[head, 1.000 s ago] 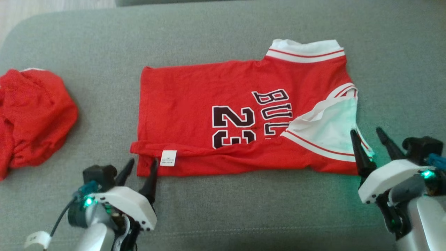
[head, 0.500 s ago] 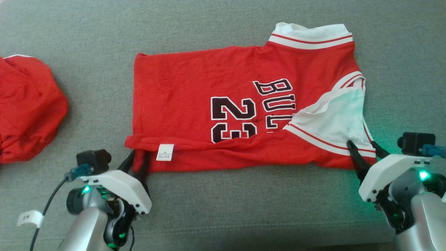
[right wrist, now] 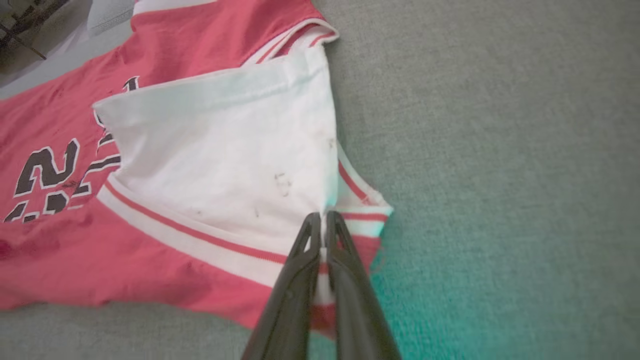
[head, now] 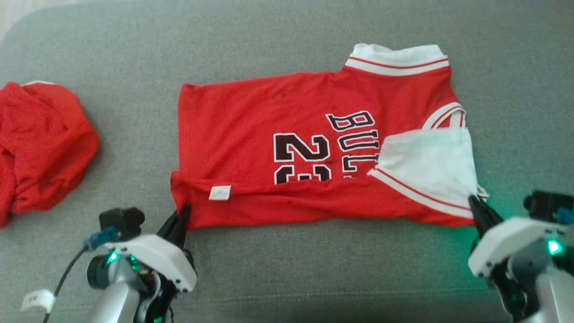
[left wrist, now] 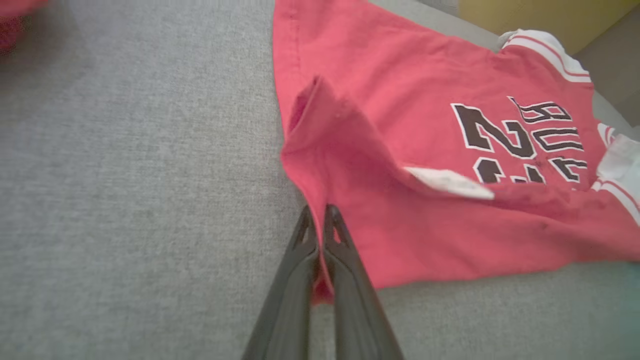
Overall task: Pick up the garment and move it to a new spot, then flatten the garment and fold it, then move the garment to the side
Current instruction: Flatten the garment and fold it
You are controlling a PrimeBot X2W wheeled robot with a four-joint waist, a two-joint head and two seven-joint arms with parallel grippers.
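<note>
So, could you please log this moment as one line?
stage: folding; left pincer: shut on jersey hem corner; right pincer: shut on jersey armhole trim

You'll see the red jersey (head: 251, 134) spread flat across mid-frame, its black "23" lying sideways, lower edge folded up over itself, white lining turned out at lower right.
</note>
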